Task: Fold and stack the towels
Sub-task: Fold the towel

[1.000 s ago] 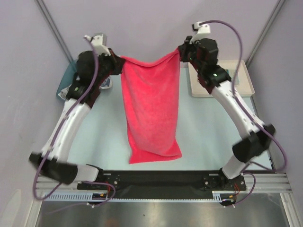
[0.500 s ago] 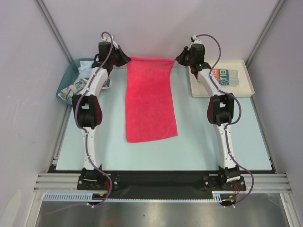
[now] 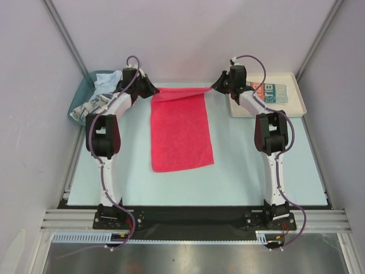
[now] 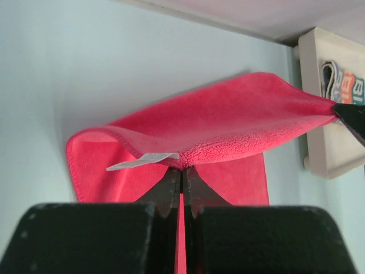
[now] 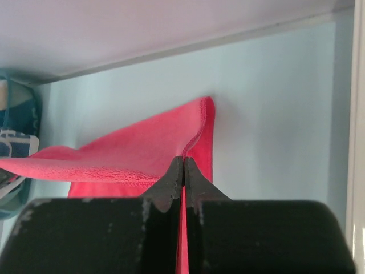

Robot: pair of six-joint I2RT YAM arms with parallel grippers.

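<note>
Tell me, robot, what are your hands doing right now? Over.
Left hand shut on red towel, far corner. Right hand shut on the other far corner. Near part lies flat, far edge lifted. Nothing on top.

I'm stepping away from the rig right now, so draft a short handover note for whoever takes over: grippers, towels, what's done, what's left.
The left gripper is shut on the far left corner of the red towel, beside its white tag.
The right gripper is shut on the far right corner.
The red towel lies mostly flat on the table, its far edge lifted between the grippers, not yet folded.
The lettered towel lies folded in the white tray.
The other towels are heaped in the teal bin.
Done: one towel folded.
Left: fold and stack the red one, then the bin's.
</note>
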